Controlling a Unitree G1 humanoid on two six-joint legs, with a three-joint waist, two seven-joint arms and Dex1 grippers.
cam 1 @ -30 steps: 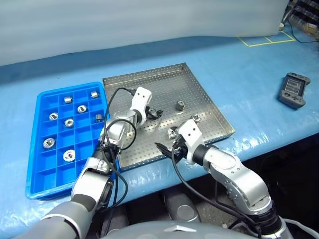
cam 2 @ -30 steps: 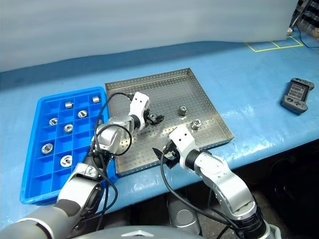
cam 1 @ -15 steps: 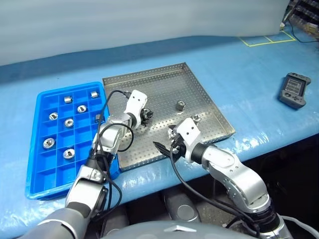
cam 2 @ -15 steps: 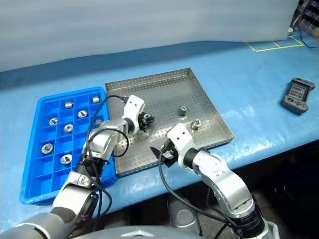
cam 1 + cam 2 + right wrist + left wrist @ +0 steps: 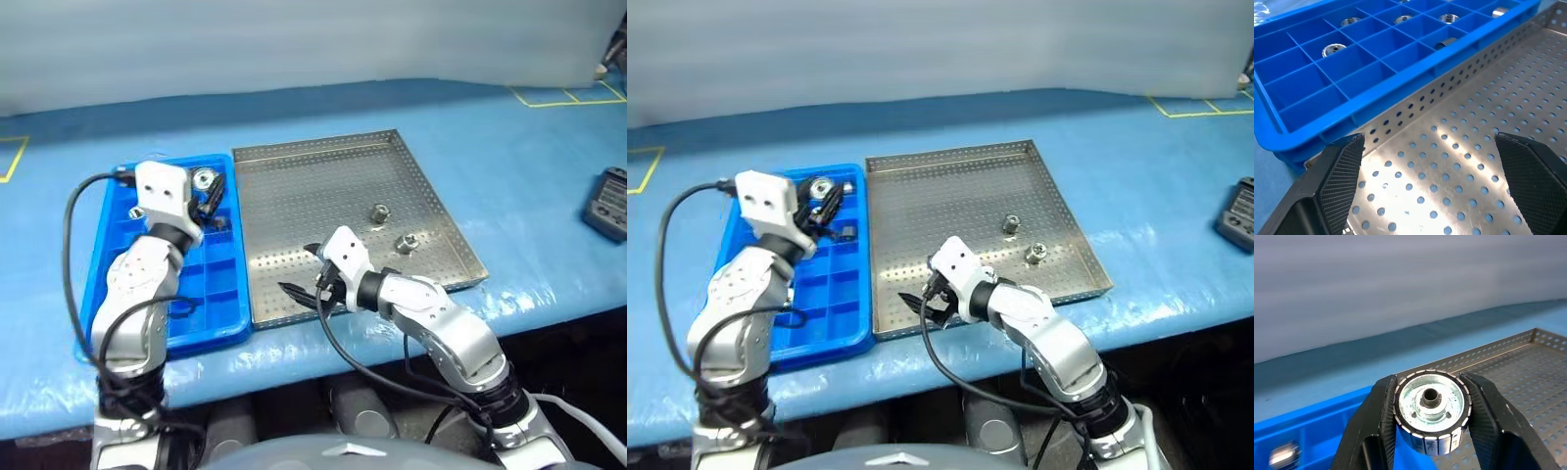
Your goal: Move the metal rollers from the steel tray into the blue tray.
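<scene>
The left tool (image 5: 1431,431) is clamped on a shiny silver ring-shaped metal roller (image 5: 1432,412), held up over the far end of the bright blue plastic compartment tray (image 5: 211,328). This tray lies toward the tabletop's (image 5: 509,157) left side, touching the large perforated silver steel tray (image 5: 294,196) beside it. Two more metal rollers (image 5: 379,211) (image 5: 408,242) rest in the steel tray's right half. The right tool (image 5: 1432,181) hangs low over the steel tray's near left corner, fingers (image 5: 1337,171) wide apart, gripping nothing.
</scene>
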